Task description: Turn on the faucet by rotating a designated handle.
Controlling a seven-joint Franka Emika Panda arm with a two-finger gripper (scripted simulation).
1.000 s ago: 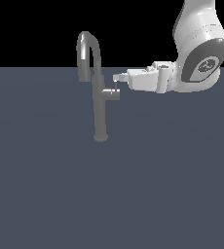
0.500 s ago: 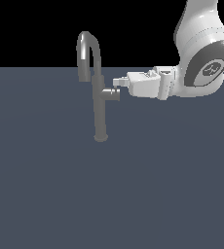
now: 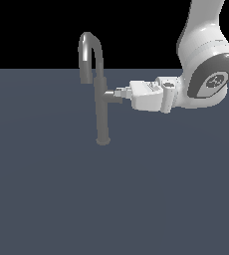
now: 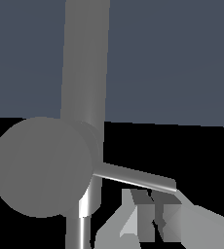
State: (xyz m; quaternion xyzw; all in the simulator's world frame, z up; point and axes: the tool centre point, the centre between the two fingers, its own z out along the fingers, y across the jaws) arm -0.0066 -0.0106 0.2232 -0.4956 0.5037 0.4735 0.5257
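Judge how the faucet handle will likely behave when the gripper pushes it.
The handle looks like a thin, smooth metal rod, so probably stiff but slippery. Fixed to a stub on the faucet, it should pivot rather than slide. The gripper sits at it.

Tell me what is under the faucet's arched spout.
Under the spout mouth there is only bare dark floor; no sink or basin shows. The column stands beside it on a round base, and the pincer meets the handle. The pincer hides their contact.

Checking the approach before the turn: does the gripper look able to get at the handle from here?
Probably yes. The gripper sits right at the handle beside the faucet column, and nothing stands between them. Whether a finger already touches the lever is unclear.
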